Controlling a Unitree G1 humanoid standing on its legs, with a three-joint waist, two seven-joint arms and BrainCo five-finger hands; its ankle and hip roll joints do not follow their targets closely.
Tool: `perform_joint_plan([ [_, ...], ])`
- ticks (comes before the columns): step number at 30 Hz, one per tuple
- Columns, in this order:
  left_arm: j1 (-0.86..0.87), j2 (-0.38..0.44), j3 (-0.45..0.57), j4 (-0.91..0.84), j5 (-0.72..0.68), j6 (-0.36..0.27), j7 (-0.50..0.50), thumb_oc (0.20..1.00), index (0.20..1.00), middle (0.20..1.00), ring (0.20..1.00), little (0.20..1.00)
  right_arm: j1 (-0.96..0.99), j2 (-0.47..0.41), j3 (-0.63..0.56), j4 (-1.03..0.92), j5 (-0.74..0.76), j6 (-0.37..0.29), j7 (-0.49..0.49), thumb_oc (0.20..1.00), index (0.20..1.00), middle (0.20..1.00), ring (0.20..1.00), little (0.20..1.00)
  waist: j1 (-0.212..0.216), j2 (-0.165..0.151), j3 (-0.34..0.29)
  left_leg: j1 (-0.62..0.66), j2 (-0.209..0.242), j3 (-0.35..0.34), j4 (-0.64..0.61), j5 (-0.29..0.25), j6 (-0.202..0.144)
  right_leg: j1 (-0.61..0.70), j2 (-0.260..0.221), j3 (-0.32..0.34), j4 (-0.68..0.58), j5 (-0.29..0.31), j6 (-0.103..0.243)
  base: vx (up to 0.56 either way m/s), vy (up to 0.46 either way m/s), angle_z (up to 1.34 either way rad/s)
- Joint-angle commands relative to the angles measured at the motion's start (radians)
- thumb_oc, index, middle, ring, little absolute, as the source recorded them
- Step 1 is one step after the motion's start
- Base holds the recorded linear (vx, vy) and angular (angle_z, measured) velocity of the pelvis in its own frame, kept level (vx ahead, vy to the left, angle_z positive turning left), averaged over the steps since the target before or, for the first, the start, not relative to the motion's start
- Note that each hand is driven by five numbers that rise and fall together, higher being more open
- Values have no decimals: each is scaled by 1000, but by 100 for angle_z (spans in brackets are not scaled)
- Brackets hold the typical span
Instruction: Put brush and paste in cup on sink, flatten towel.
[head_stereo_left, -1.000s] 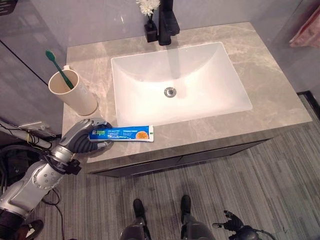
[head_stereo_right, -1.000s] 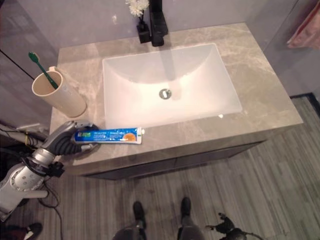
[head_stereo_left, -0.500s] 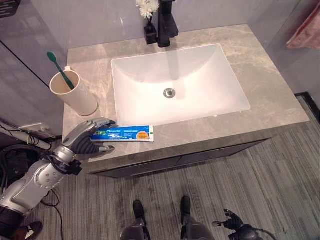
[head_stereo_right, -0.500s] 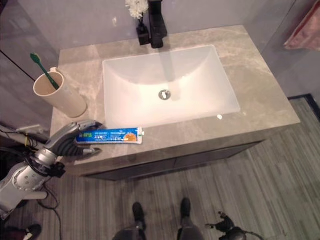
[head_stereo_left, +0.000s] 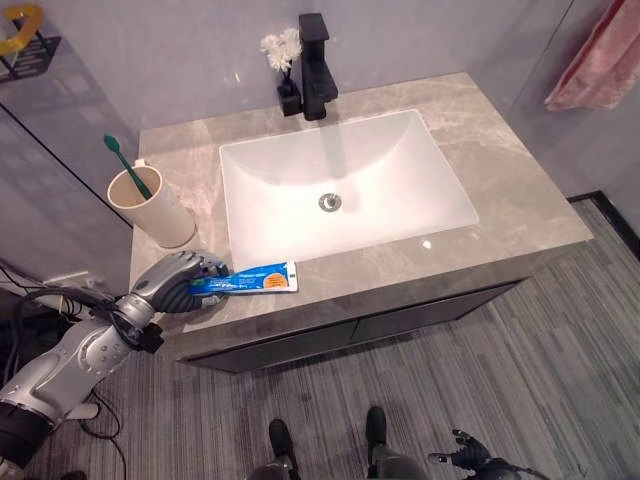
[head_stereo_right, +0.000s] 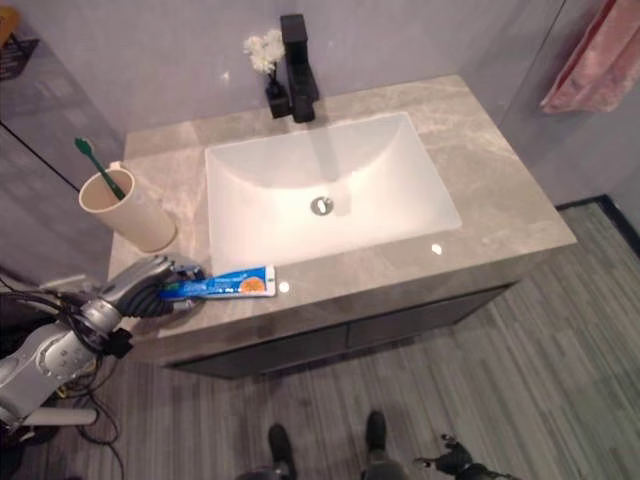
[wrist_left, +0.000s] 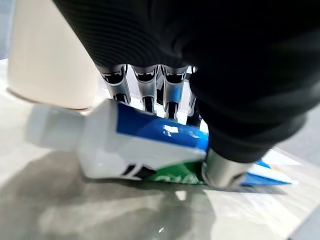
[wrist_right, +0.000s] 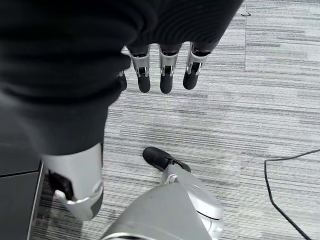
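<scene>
Toothpaste tube (head_stereo_left: 252, 279) lies on counter (head_stereo_left: 520, 200), cap end pinched in left hand (head_stereo_left: 178, 280).

Faucet (head_stereo_left: 316, 64): black, square-edged, upright at the far edge of the stone top, centred behind the basin.
Vase (head_stereo_left: 288, 100): small and black, just left of the faucet, holding white flowers (head_stereo_left: 279, 47).
Drain (head_stereo_left: 329, 202): round metal fitting in the middle of the basin floor.
Cabinet front (head_stereo_left: 400, 318): dark panels under the stone top, on the near side.
Floor (head_stereo_left: 520, 370): grey striped planks, near and right.
Wall (head_stereo_left: 180, 50): plain grey, behind the counter.
</scene>
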Motion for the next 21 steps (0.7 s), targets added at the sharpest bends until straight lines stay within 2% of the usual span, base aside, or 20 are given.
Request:
perform_joint_plan([
  [1, 70, 27, -103, 57, 113, 12, -97, 250, 250, 250, 250, 250, -3, 0, -10, 14, 14, -10, -14, 1000, 1000, 1000, 1000, 1000, -13, -42, 14, 33, 53, -33, 6, 0, -59, -6, -127, -11, 7, 64, 121, 12, 0, -7],
  [2, 68, 26, -105, 58, 115, 12, -95, 200, 200, 200, 200, 200, -3, 1, -11, 15, 13, -11, -14, 1000, 1000, 1000, 1000, 1000, -12, -42, 15, 34, 53, -33, 6, -1, -59, -4, -126, -11, 7, 64, 121, 10, 1, -3],
  [7, 63, 17, -133, 63, 153, 11, -99, 200, 200, 200, 200, 200, 6, 1, -33, 41, 17, -5, -13, 1000, 1000, 1000, 1000, 1000, -14, -39, -2, 62, 52, -30, 6, -10, -58, 20, -126, -10, 7, 56, 122, 0, 0, 0],
  [12, 67, 1, -105, 44, 162, 19, -80, 200, 200, 200, 200, 200, 24, 10, -82, 109, 37, 13, -17, 1000, 1000, 1000, 1000, 1000, -8, -43, -28, 92, 53, -35, 6, -19, -56, 58, -125, -22, 7, 48, 124, 0, 0, 0],
  [21, 95, -7, 72, -46, 178, 53, -16, 200, 200, 200, 200, 200, 68, 13, -244, 222, 171, 46, -3, 1000, 1000, 1000, 1000, 1000, 1, -76, -76, 135, 55, -53, 6, -33, -54, 120, -123, -48, 7, 38, 125, 4, 0, 7],
])
